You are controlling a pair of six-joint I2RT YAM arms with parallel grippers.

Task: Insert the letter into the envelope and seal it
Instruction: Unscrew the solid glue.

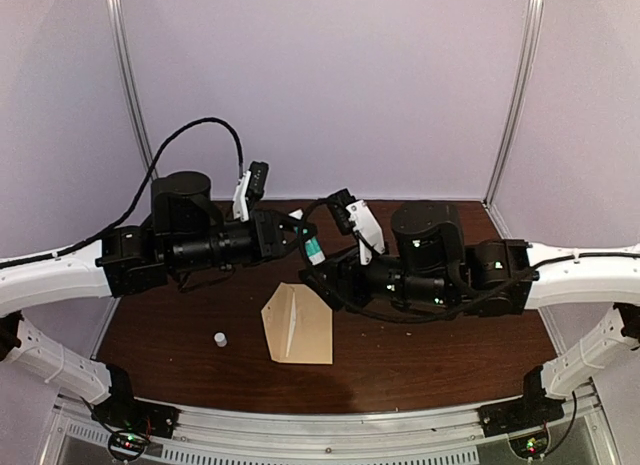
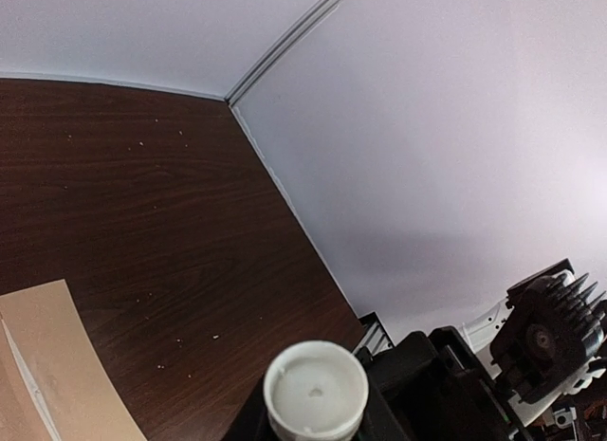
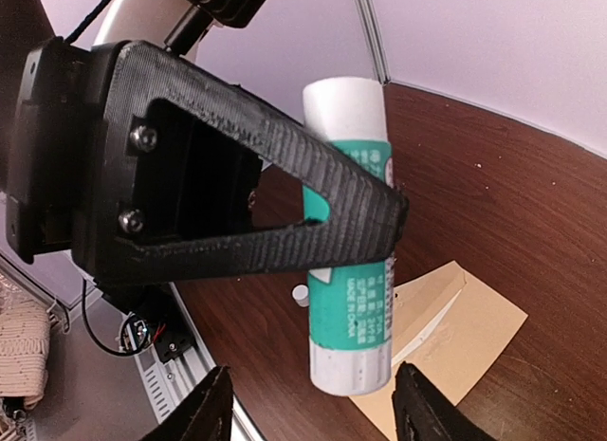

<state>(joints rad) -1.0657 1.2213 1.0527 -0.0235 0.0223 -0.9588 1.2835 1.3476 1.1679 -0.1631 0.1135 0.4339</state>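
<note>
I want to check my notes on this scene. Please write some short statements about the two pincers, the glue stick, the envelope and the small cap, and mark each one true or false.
1. The left pincer grips a green and white glue stick. True.
2. The right pincer is shut on the envelope. False: it is open, with its fingers wide apart, and it holds nothing.
3. The envelope lies flat on the dark wooden table, and no pincer holds it. True.
4. The small white cap stands on top of the envelope. False: it stands on the bare table, to the left of the envelope and apart from it.
</note>
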